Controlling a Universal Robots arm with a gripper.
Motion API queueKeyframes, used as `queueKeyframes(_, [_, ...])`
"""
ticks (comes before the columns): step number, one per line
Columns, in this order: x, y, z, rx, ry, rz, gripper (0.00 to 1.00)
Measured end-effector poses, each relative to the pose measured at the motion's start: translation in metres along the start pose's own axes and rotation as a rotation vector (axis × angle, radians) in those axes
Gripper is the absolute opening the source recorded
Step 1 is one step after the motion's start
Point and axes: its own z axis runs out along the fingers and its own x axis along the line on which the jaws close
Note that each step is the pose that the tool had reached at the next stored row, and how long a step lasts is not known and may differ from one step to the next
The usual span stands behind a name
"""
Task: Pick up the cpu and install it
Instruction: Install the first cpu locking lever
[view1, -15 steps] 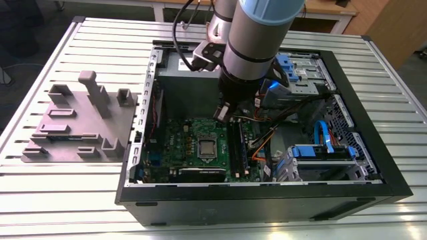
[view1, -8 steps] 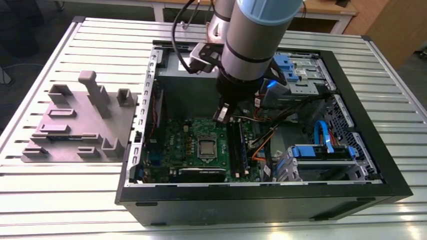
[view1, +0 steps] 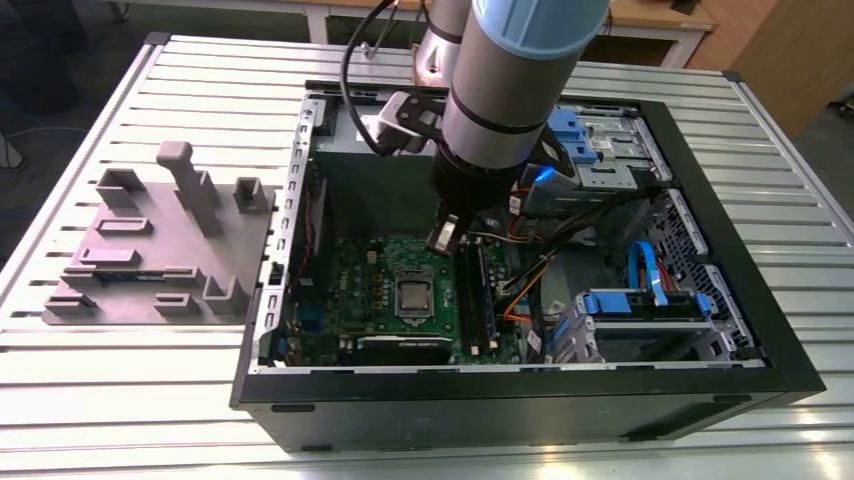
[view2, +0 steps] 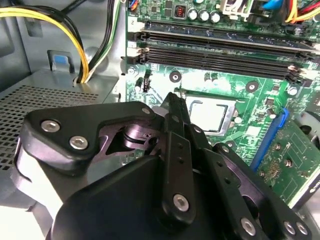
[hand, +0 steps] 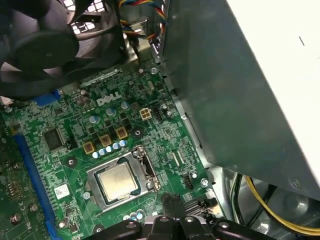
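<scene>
The cpu (view1: 415, 297), a small shiny silver square, lies flat inside the metal-framed socket in the middle of the green motherboard (view1: 360, 290). Both wrist views show the cpu (view2: 207, 114) (hand: 119, 181) in that socket. My gripper (view1: 443, 240) hangs inside the open computer case, a little above the board and just beside the socket on its far side. Its black fingers (view2: 175, 130) meet in a narrow tip, shut with nothing between them. In the first wrist view the gripper (hand: 170, 199) is close to the socket's edge, apart from the cpu.
The black case wall (view1: 534, 385) rings the board. Long black memory slots (view2: 220, 52) run beside the socket. A grey power supply box (hand: 240, 85), a black fan (hand: 45, 45) and yellow cables (view2: 80, 45) crowd the gripper. A grey fixture block (view1: 160, 250) stands on the table at the exterior view's left.
</scene>
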Motion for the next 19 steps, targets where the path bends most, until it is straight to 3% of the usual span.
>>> queueKeyframes(12, [0.0076, 0.0008, -0.0004, -0.0004, 0.0059, -0.080, 0.11])
queueKeyframes(17, [0.0087, 0.0003, -0.0005, 0.0120, 0.0038, -0.125, 0.11])
queueKeyframes(19, [0.0091, 0.0003, -0.0005, 0.0121, 0.0046, -0.143, 0.11])
